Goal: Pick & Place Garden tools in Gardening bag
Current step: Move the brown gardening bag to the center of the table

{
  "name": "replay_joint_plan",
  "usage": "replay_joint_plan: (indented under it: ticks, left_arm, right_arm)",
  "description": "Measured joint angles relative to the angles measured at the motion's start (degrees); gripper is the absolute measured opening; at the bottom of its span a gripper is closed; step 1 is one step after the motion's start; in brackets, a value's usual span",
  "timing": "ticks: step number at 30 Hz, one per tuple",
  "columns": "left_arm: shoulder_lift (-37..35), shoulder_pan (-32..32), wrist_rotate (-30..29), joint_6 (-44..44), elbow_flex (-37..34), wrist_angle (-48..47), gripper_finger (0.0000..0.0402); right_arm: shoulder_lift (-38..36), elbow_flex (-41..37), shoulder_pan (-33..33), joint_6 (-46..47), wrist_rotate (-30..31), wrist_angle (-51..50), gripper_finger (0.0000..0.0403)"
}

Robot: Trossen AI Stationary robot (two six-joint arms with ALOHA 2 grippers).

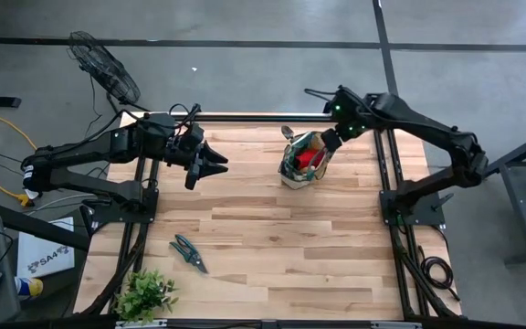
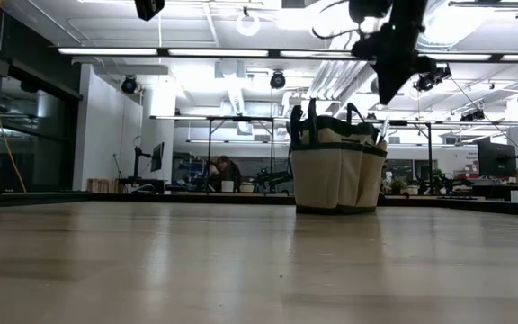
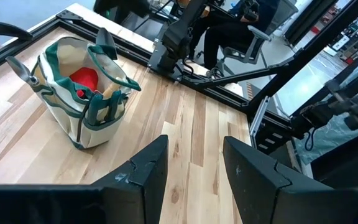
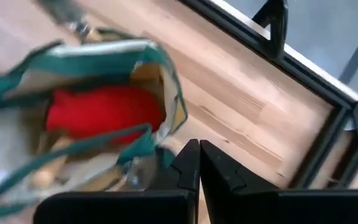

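Canvas and green trim mark our target: the gardening bag [image 1: 301, 162] stands upright on the far right part of the wooden table [image 1: 272, 228], its mouth open. Inside it we see the red cloth bundle [image 1: 310, 157] and, from the right wrist view, a wooden handle [image 4: 45, 171] lying beneath that bundle. A metal trowel blade [image 1: 287, 133] pokes up at the bag's far rim.

Our right gripper [image 1: 330, 141] hangs just above the bag's right rim; its fingers [image 4: 219, 171] are pressed together and hold nothing. Our left gripper [image 1: 215, 161] hovers over the table to the left of the bag, well apart from it, with its fingers [image 3: 151, 165] partly open and empty.

One pair of dark green-handled pruning shears [image 1: 188, 252] lies flat on the near left part of the table, far from the bag. Near it, at the table's front left corner, sits a leafy green plant [image 1: 144, 294].
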Motion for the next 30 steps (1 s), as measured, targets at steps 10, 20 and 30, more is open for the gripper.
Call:
replay_joint_plan:
  ticks: [10,20,30]
  left_arm:
    - [0.02,0.0,-0.17,-0.01,0.02,0.02,0.0152]
    - [0.02,0.0,-0.14,-0.34,0.02,0.02,0.0152]
    - [0.04,0.0,0.37,-0.27,0.02,-0.65,0.0152]
  right_arm:
    - [0.77,-6.73,-8.45,0.68,-14.6,22.12,0.0002]
    - [10.04,-6.73,-10.92,0.12,-18.91,31.45,0.0002]
    - [15.71,-6.73,-14.51,-0.67,-25.04,30.81,0.0002]
